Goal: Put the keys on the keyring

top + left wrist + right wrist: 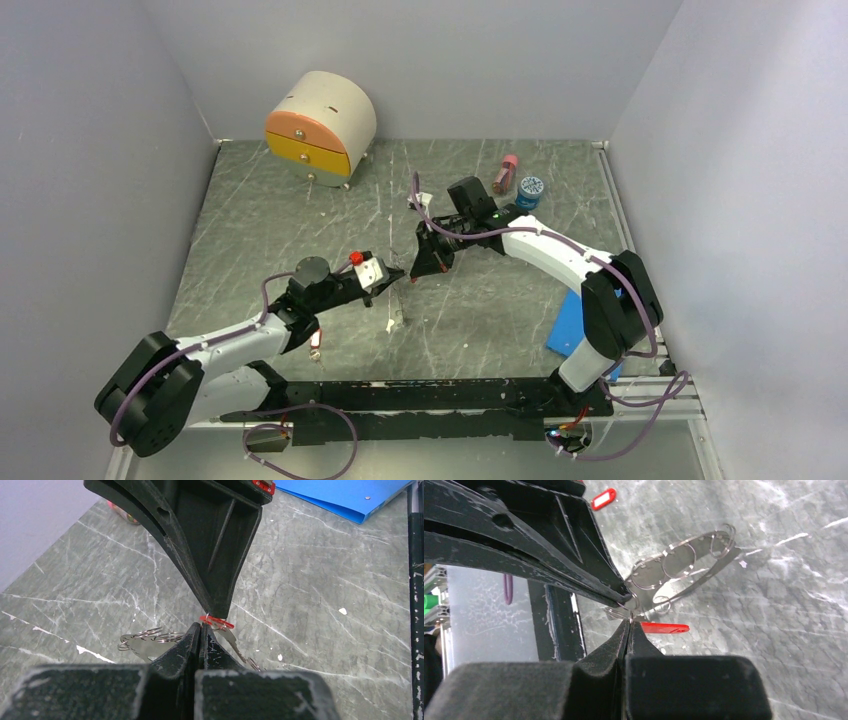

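- Left pincer and right pincer are both pinched shut, tips meeting mid-frame in the top view.
- Red-tagged key sits at their tips; which one grips it is unclear.

Left hand and right hand meet before the drawer box and jar

Pale grey walls enclose a dark grey marbled table; a small rounded drawer chest stands back left.
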{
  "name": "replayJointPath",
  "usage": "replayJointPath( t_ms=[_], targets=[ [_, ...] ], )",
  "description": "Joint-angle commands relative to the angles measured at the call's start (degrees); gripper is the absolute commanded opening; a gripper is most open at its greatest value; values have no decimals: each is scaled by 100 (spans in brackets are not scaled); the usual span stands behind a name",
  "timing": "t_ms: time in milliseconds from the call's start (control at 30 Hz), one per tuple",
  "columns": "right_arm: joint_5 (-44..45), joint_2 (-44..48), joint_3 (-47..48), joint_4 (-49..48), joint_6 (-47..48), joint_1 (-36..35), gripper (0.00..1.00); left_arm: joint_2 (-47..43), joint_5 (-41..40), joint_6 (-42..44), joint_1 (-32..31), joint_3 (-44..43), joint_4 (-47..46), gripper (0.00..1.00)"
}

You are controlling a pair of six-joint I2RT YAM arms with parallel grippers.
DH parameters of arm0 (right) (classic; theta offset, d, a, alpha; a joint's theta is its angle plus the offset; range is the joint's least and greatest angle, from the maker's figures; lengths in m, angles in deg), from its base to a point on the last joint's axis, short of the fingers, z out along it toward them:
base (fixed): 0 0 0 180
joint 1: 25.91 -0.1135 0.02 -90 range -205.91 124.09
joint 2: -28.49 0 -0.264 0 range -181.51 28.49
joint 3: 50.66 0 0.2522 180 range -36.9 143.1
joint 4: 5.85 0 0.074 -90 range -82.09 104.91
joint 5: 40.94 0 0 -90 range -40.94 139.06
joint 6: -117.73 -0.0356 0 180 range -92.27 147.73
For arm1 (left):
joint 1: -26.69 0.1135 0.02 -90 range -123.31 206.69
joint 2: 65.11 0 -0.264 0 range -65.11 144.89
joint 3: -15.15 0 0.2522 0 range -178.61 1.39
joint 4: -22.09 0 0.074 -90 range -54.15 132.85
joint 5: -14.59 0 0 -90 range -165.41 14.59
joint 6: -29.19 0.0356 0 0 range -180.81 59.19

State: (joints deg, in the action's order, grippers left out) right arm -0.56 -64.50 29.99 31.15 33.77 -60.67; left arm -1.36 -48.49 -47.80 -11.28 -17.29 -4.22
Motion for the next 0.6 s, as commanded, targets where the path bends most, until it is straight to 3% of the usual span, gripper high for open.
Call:
replayJointPath(
  t_ms=[0, 567],
  targets=[
    [382, 237, 253, 114, 309, -12, 0, -66, 66, 122, -22, -153, 235, 3],
    [245, 396, 251, 157, 603, -189, 0, -35, -34, 122, -33, -223, 335, 3]
  ],
)
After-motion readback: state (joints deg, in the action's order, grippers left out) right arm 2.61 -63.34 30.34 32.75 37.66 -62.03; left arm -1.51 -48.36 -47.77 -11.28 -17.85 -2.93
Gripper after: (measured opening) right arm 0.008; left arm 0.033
